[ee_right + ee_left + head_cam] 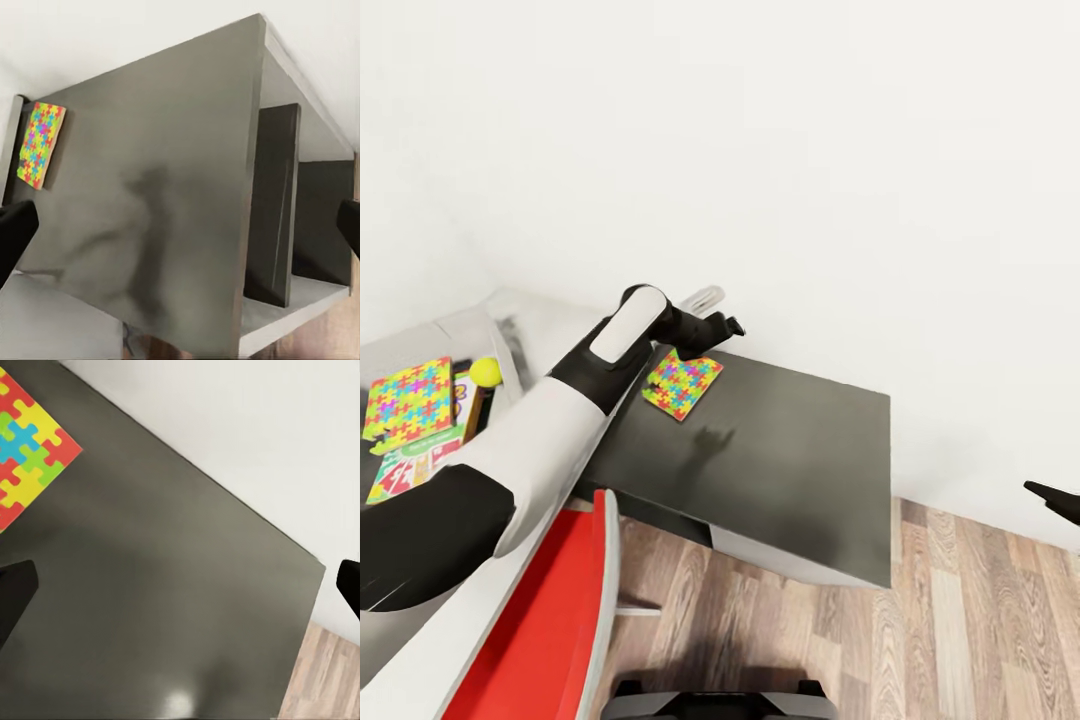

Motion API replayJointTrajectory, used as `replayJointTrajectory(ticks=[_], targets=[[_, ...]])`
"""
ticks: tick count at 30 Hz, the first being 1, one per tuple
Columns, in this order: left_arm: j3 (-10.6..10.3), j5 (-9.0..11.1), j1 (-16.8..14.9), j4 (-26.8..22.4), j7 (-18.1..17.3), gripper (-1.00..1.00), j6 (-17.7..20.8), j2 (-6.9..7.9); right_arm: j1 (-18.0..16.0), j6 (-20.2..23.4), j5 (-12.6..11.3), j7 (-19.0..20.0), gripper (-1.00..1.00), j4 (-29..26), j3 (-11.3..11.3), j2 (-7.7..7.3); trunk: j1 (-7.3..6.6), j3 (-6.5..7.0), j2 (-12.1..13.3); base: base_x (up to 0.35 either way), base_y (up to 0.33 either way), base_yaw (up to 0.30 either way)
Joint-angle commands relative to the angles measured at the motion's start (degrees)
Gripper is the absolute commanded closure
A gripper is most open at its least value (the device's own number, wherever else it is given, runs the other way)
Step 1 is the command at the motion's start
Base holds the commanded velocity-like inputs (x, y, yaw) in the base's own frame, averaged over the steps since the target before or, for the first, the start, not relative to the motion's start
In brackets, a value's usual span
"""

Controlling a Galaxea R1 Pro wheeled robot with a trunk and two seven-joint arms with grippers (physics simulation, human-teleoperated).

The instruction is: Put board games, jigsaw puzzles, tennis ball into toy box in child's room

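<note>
Item: jigsaw puzzle box [682,384], flat on dark desk [800,450], just beneath-behind my left gripper [726,326]; fingers apart, empty; right arm far.

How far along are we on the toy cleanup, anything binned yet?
Not clearly: the toy box isn't identifiable here. One jigsaw puzzle, the tennis ball and a green board game sit together at far left. In hand: nothing; the left gripper hovers open over the second jigsaw puzzle lying on the dark desk. Left: grasp it and carry it over.
</note>
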Motion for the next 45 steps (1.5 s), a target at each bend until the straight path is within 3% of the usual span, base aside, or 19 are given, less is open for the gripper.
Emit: replayJointTrajectory(ticks=[1,3,6,9,11,14,19,22,24,32,45], targets=[[-0.09,0.61,-0.05,-0.04,0.59,-1.00,-0.10,0.02,-0.06,0.27,0.31,0.38,-1.00,0.00,-0.05,-0.01,0.03,-0.07,-0.10,0.000,0.000,-0.089],[-0.10,-0.23,-0.03,0.40,0.38,-1.00,-0.11,0.08,-0.11,0.27,0.37,0.35,-1.00,0.02,0.48,-0.02,0.03,-0.06,-0.10,0.000,0.000,-0.071],[-0.08,-2.92,0.02,2.10,-0.67,-1.00,-0.11,0.25,-0.19,0.27,0.83,0.28,-1.00,0.06,3.16,-0.05,0.03,-0.04,-0.10,0.000,0.000,-0.046],[-0.07,-3.83,0.04,2.82,-1.20,-1.00,-0.11,0.33,-0.23,0.27,1.09,0.25,-1.00,0.06,4.19,-0.05,0.03,-0.03,-0.10,0.000,0.000,-0.032],[-0.06,-5.65,0.11,4.52,-2.59,-1.00,-0.11,0.58,-0.38,0.27,1.68,0.21,-1.00,0.07,6.04,-0.05,0.03,-0.03,-0.10,0.000,0.000,-0.021],[-0.05,-6.54,0.13,5.39,-3.39,-1.00,-0.11,0.79,-0.44,0.27,1.98,0.19,-1.00,0.08,6.80,-0.05,0.03,-0.02,-0.10,0.000,0.000,-0.016],[0.07,-9.83,0.18,8.44,-6.50,-1.00,-0.11,1.94,-0.65,0.27,3.14,0.15,-1.00,0.09,8.68,-0.04,0.03,-0.02,-0.10,0.000,0.000,-0.009],[0.15,-10.52,0.19,9.04,-7.16,-1.00,-0.12,2.37,-0.68,0.27,3.38,0.15,-1.00,0.09,8.94,-0.02,0.03,-0.01,-0.10,0.000,0.000,-0.005],[0.29,-11.55,0.20,10.17,-8.30,-1.00,-0.15,3.44,-0.73,0.27,3.73,0.14,-1.00,0.09,9.33,0.00,0.03,-0.01,-0.10,0.000,0.000,-0.004],[0.47,-12.84,0.25,12.82,-11.05,-1.00,-0.30,5.71,-0.83,0.27,4.18,0.12,-1.00,0.09,9.79,0.04,0.03,-0.01,-0.10,0.000,0.000,-0.002],[0.04,-13.49,0.24,14.36,-13.48,-1.00,-2.50,6.57,-0.88,0.27,4.49,0.06,-1.00,0.09,9.87,0.11,0.03,-0.54,-0.10,0.000,0.000,0.000]])
